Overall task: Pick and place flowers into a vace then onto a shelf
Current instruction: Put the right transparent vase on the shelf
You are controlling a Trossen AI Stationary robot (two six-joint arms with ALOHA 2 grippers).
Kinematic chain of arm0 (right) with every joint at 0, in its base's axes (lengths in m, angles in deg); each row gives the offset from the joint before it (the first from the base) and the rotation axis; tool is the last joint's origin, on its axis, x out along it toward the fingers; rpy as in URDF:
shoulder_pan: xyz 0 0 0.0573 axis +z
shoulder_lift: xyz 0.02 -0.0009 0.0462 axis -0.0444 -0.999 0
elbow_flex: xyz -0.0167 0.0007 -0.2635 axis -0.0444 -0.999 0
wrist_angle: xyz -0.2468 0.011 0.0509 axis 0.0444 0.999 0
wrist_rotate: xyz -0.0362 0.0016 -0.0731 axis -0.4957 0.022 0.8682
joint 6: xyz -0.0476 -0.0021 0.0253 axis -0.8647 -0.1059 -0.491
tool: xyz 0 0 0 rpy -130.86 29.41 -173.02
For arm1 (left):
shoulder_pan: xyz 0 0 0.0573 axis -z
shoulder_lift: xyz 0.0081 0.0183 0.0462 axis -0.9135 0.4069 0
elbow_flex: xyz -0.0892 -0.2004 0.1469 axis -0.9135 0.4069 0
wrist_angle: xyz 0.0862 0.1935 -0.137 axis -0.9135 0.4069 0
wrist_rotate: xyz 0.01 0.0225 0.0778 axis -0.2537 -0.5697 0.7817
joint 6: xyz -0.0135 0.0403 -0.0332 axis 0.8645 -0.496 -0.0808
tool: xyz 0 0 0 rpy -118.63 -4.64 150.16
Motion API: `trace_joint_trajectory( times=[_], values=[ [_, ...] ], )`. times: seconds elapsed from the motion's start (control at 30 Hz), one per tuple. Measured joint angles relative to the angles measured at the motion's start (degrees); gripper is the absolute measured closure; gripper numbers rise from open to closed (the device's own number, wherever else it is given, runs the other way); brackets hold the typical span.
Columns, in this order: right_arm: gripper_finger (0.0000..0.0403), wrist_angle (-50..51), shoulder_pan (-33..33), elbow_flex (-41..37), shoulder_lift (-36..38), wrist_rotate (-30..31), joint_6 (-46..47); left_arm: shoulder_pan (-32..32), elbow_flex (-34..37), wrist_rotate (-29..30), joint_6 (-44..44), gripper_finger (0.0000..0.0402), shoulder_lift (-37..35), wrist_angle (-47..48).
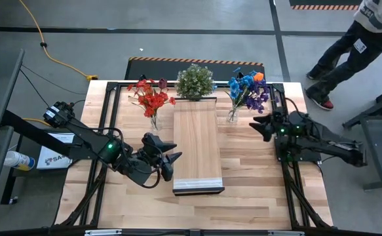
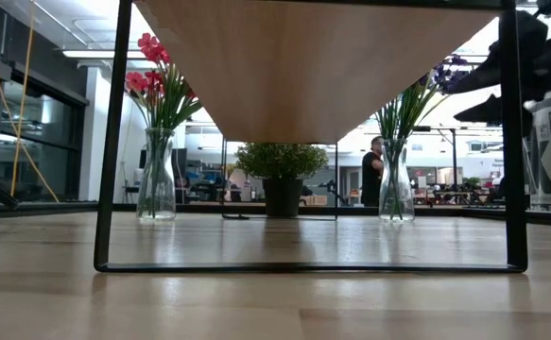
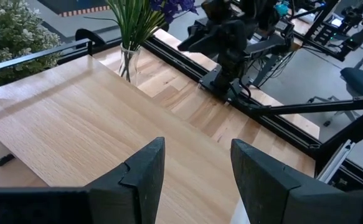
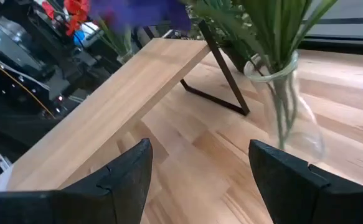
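Two clear glass vases stand by their bases on the slatted tabletop, one on each side of the shelf's [image 1: 197,144] far end. The left vase [image 1: 154,122] holds red flowers [image 1: 152,98]; the right vase [image 1: 232,116] holds blue, purple and orange flowers [image 1: 246,88]. My left gripper [image 1: 171,160] is open and hovers at the shelf's left edge, above its near half; in its wrist view the fingers [image 3: 137,180] frame bare plank. My right gripper [image 1: 259,124] is open too, just right of the right vase [image 4: 287,106], with nothing between its fingers.
A bushy green potted plant [image 1: 195,80] stands at the shelf's far end. The shelf rests on thin black wire legs [image 2: 110,189]. Black frame rails [image 1: 102,118] run along both table sides. A person [image 1: 354,46] stands on the floor beyond the far right corner.
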Motion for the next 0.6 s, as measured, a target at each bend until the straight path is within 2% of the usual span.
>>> trace_joint_trajectory(
  times=[0.23,0.43,0.6],
  values=[
    [0.0149,-16.28,3.17,-8.58,-5.48,1.10,-0.63,0.00,0.00,0.17,-0.17,0.0186,0.00,0.22],
    [0.0149,-18.84,5.33,-10.53,-10.56,5.34,-3.09,0.00,-0.01,0.19,-0.11,0.0186,0.00,1.34],
    [0.0149,-20.83,5.66,-9.84,-11.35,10.48,-4.91,0.00,0.00,0.12,-0.09,0.0186,0.00,1.81]
  ],
)
